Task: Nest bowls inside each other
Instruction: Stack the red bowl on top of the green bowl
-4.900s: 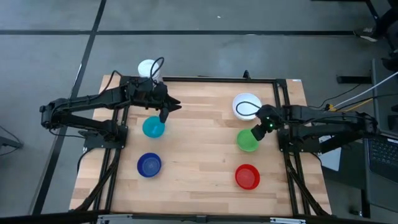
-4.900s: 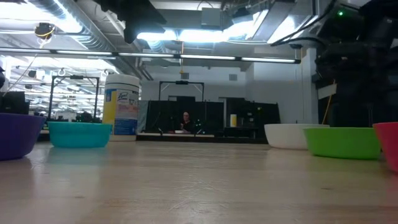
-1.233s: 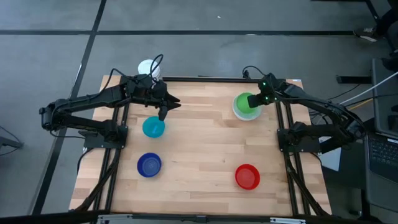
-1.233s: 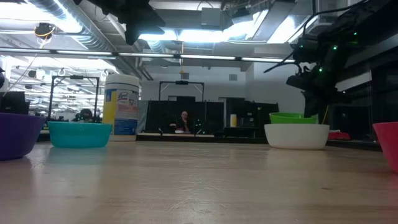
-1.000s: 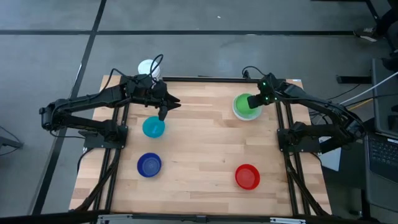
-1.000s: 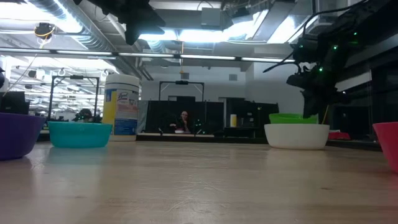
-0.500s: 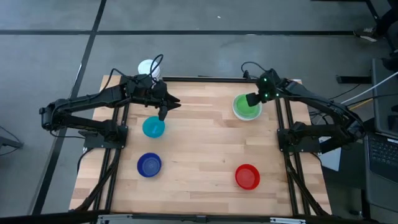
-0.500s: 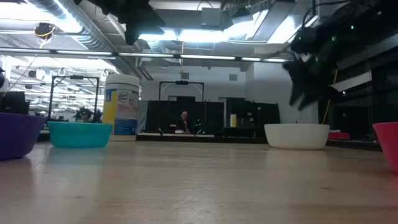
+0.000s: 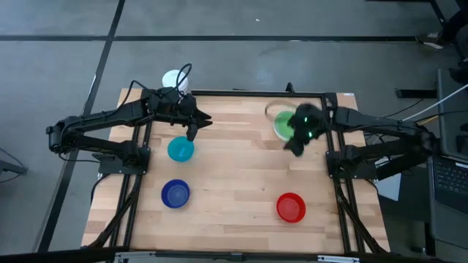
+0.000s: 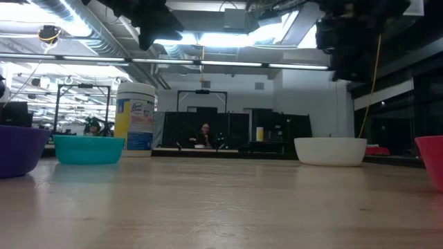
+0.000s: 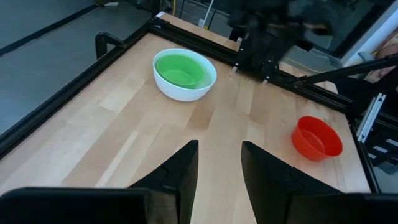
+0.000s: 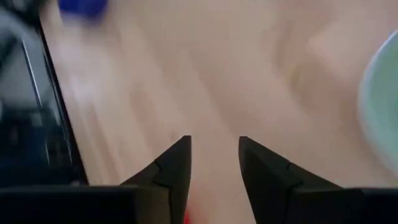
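We see one pair nested, the green bowl inside the white bowl, while the red bowl, light blue bowl and dark blue bowl wait apart on the desk; the right end effector and left end effector both stand apart and empty.

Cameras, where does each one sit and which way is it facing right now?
High view: overhead, straight down on the table, both arms.
Low view: tabletop height, level across to the white bowl; arms overhead.
Left wrist view: past its own open jaws toward the green bowl nested in white.
Right wrist view: down at bare wood, own jaws apart.
High and left wrist views share the red bowl.
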### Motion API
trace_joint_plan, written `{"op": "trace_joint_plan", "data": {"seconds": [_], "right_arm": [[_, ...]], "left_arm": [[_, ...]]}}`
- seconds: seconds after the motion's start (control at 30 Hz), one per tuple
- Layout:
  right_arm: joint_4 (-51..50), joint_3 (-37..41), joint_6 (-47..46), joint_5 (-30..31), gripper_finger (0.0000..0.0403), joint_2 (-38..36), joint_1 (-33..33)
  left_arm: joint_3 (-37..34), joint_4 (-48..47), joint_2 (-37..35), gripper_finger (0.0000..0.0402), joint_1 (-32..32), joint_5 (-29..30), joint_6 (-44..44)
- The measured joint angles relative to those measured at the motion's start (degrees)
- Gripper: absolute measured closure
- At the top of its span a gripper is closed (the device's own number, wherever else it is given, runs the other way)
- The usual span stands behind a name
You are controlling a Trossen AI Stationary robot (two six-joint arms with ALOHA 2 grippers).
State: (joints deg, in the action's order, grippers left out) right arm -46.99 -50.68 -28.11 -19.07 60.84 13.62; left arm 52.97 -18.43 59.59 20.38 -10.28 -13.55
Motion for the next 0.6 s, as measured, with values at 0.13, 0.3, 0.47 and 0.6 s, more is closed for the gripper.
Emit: {"op": "trace_joint_plan", "data": {"seconds": [0.13,0.3,0.47,0.6], "right_arm": [[-2.7,0.0,-4.9,-0.1,0.0244,0.0,-9.2],[-2.1,0.3,-11.8,1.8,0.0233,0.6,-19.3],[3.4,5.1,-19.9,3.2,0.0239,0.6,-26.5],[12.7,11.0,-26.6,3.2,0.0246,0.6,-31.2]], "left_arm": [[0.0,-0.2,0.0,0.0284,0.0,0.0,0.3],[0.0,-0.3,0.6,0.0284,0.0,0.0,0.6],[0.0,0.4,2.6,0.0284,0.0,-1.3,1.3],[0.0,0.7,4.1,0.0284,0.0,-1.4,1.8]]}}
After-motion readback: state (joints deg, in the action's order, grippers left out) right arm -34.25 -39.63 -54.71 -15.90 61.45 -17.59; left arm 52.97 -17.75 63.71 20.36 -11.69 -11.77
